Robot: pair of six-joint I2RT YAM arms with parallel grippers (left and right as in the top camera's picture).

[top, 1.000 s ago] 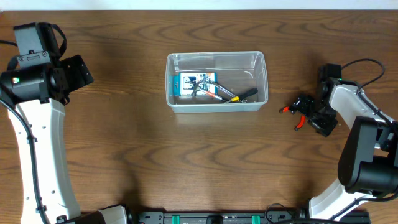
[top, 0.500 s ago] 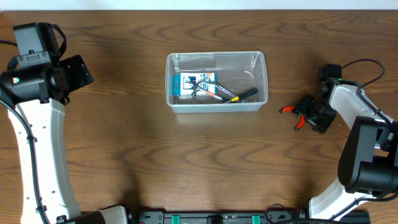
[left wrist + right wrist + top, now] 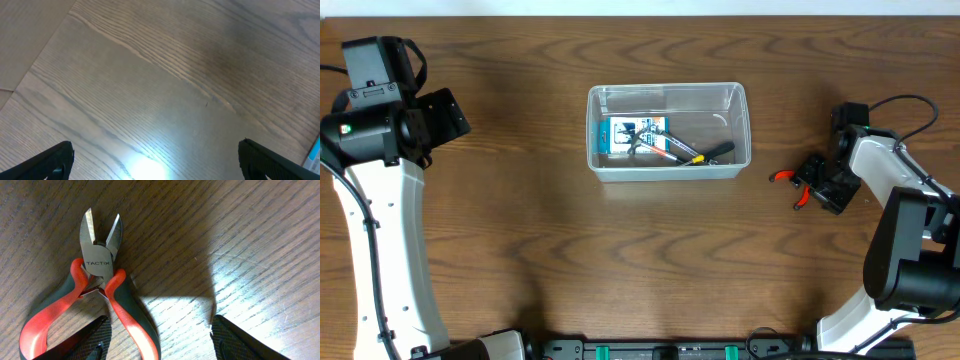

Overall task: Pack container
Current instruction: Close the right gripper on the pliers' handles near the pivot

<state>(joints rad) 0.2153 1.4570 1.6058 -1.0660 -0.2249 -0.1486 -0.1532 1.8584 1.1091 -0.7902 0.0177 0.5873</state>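
Red-and-black rubber is covering the handles of the side cutters [image 3: 97, 265], which are lying flat on the counter [image 3: 520, 230] well to the right of the container [image 3: 667, 87], blades parted and pointing back under the wrist. The right gripper [image 3: 160, 330] is poised at the handle end with its jaws standing apart and clamping nothing. One finger [image 3: 92, 340] is sitting in the gap between the two handles and the other is waiting over bare wood, so only one handle is lying between them. The left gripper [image 3: 155, 165] is hanging wide open over bare counter at the far left, holding nothing. The container is sitting mid-counter, already carrying a blue-and-white box [image 3: 625, 135] and some hand tools [image 3: 690, 152].

Closing from here is looking risky, in my judgement. A pinch on a single rounded handle is likely to let the cutters swing about their pivot or twist out during the lift. The dangling handle or the parted blades could then be catching the container's rim, nudging the light bin aside or dropping the tool short of it.
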